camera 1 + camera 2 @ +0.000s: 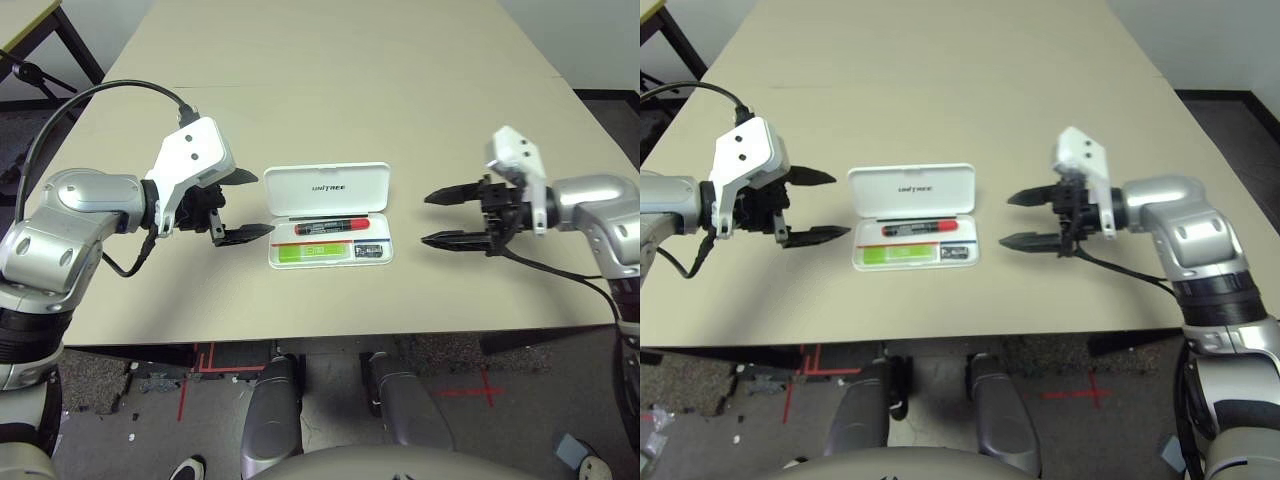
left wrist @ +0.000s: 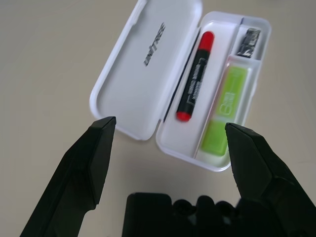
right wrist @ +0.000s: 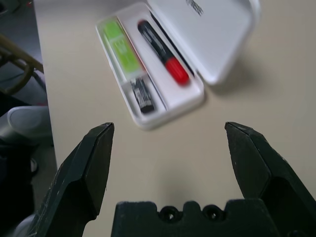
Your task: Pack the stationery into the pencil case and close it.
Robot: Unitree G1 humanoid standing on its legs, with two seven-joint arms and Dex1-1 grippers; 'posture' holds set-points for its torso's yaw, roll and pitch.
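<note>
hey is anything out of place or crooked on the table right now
Nothing stands out. The pencil case lies open and square on the table, with the marker, green bar and small grey piece all inside its tray. Both the left gripper and the right gripper are open and empty.

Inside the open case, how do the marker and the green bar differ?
The marker is round and black with a red cap; the green bar is flat and bright green. The marker lies in the channel beside the lid; the green bar lies in the outer one. Both lie lengthwise in the pencil case.
</note>
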